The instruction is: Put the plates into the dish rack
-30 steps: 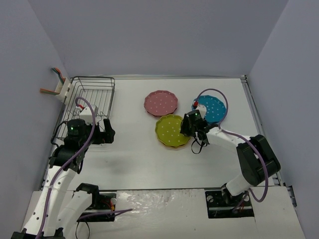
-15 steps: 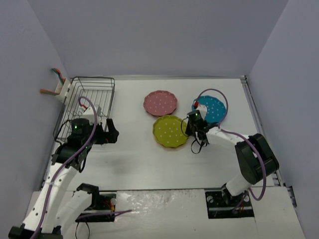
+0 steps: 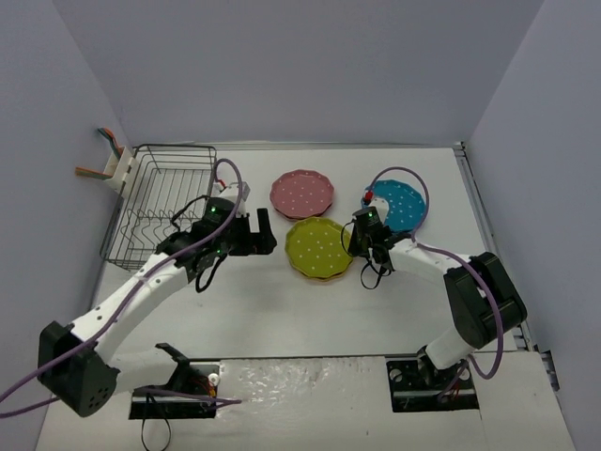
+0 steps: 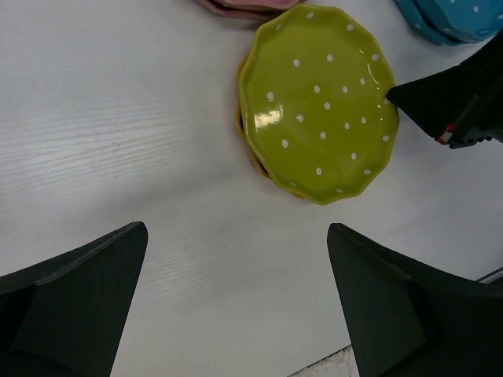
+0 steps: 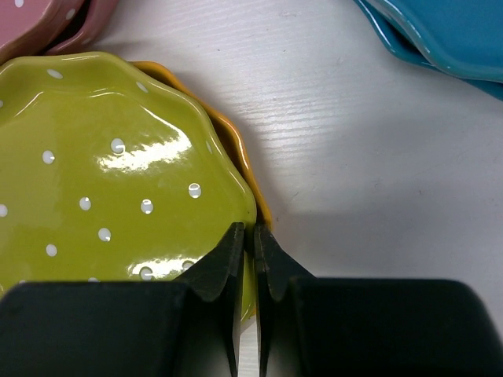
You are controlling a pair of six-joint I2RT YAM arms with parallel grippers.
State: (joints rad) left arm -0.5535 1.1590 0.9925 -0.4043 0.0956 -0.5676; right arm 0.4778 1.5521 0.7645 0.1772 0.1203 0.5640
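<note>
Plates point(image 3: 319, 246) lie in three low piles on the table point(image 3: 282, 310), and the right tool point(image 5: 245, 228) grips one of them. Its two fingers are drawn almost together, leaving only a thin slit. The right-hand rim of the lime-yellow plate point(image 5: 118, 157) runs into that slit, with one finger over the plate's inner slope and the other outside its edge. Directly under it lies an orange-yellow plate point(image 5: 236, 141), its rim peeping out beside the fingers.

The right arm rises from its base at the near right. Its elbow is folded out toward the table's right edge, and its forearm slants inward and low to the plate.

The left tool point(image 3: 268, 230) hangs with its fingers spread wide and nothing between them, over bare table just left of the lime-yellow plate and apart from it. The left arm stretches in a long diagonal from the near left corner toward the middle.

Behind the gripped plate lie the pink plates point(image 3: 302, 193). The turquoise plates point(image 3: 402, 202), one upon another, lie to the right behind the right wrist. The dish rack point(image 3: 164, 202) stands at the far left, well apart, with a white caddy point(image 3: 117, 169) on its outer corner.
</note>
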